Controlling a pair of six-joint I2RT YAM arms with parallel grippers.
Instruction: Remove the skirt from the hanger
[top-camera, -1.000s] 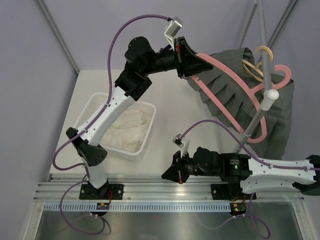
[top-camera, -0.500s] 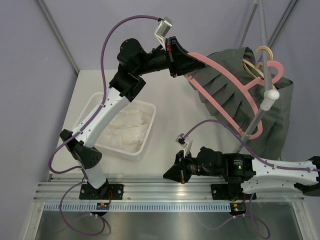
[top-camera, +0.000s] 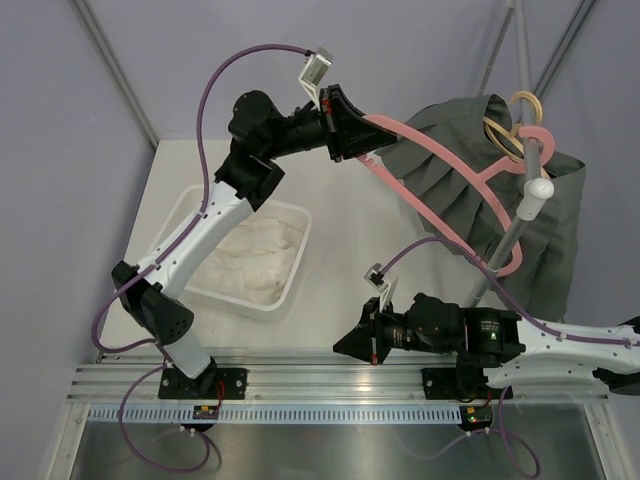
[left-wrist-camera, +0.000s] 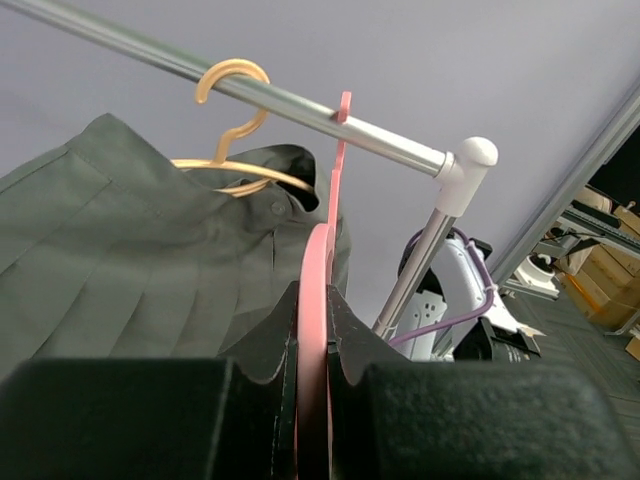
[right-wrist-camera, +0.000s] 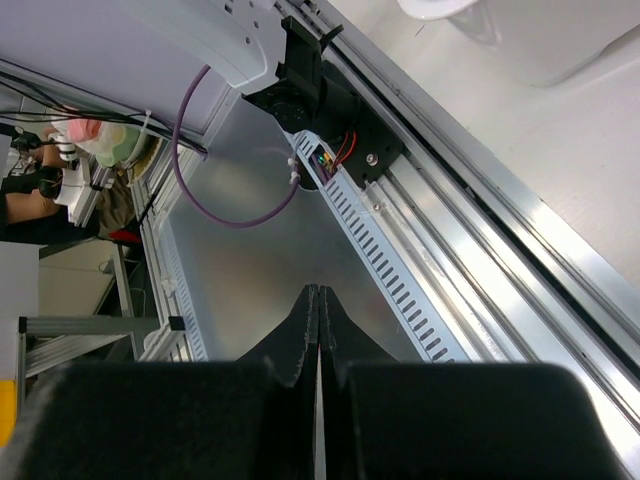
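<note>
The left claw (top-camera: 352, 135) is clenched on one end of a pink hanger (top-camera: 445, 152), whose hook sits at the metal rail (top-camera: 517, 222). The grey pleated skirt (top-camera: 455, 195) hangs from that rail just past the claw's tips, under and behind the pink hanger's arm. The left wrist view shows that the skirt's waistband seems to be carried by a second, tan hanger (left-wrist-camera: 232, 78) hooked over the rail. There the pink hanger is edge-on, just beside the skirt, and rises from between the claw's fingers (left-wrist-camera: 268, 335). The right claw (right-wrist-camera: 318, 305) is closed on nothing. From above it is low over the desk (top-camera: 340, 230), well away from the rail.
</note>
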